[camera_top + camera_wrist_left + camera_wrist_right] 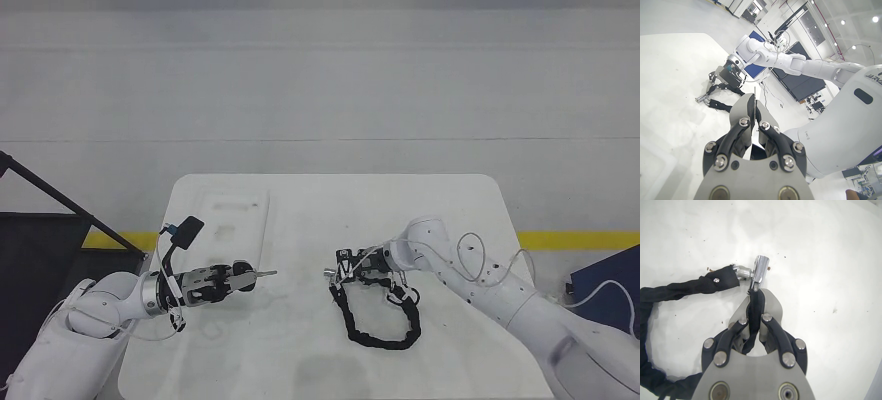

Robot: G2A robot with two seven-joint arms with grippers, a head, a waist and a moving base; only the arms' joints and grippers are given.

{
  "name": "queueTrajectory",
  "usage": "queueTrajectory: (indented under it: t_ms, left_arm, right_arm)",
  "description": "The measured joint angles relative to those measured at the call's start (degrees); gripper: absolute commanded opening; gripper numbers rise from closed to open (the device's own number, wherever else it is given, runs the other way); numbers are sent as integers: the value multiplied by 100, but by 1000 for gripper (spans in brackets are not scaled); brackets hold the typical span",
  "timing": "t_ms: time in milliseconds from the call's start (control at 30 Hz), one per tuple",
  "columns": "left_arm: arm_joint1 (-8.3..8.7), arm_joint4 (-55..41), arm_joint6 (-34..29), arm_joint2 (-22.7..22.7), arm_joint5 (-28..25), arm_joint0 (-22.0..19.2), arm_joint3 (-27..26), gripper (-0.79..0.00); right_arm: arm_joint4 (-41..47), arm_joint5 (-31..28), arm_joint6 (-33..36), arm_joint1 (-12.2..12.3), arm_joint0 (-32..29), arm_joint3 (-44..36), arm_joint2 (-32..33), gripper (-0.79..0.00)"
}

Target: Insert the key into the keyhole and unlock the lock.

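White desk (420,215) mid-frame: your left tool (243,273) pinches the key (263,272); your right tool (755,294) clamps the chain (677,287) beside the lock (761,269).

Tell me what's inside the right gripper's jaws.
The right gripper pinches the black sleeve just behind the chrome lock. Whatever the sleeve wraps is hidden.

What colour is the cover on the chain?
The cover is black, best seen in the right wrist view.
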Motion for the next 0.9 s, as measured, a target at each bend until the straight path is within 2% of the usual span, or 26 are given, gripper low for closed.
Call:
queueTrajectory:
  t_ms: [167,367,667,900]
  left_arm:
    - [0,0,0,0,0,0,0,-785]
    - [0,0,0,0,0,0,0,-785]
    - [0,0,0,0,0,0,0,-785]
    - [0,0,0,0,0,0,0,-785]
  right_arm:
    - [-648,268,-457,81,-34,-256,131,-785]
    - [-1781,829,-1454,330,-216,-624,349,-785]
    - [-3324,2056,-3035,874,-750,-1237,907,-785]
    - [-4136,2829,-4888,1373,-1304,-1754,1545,-785]
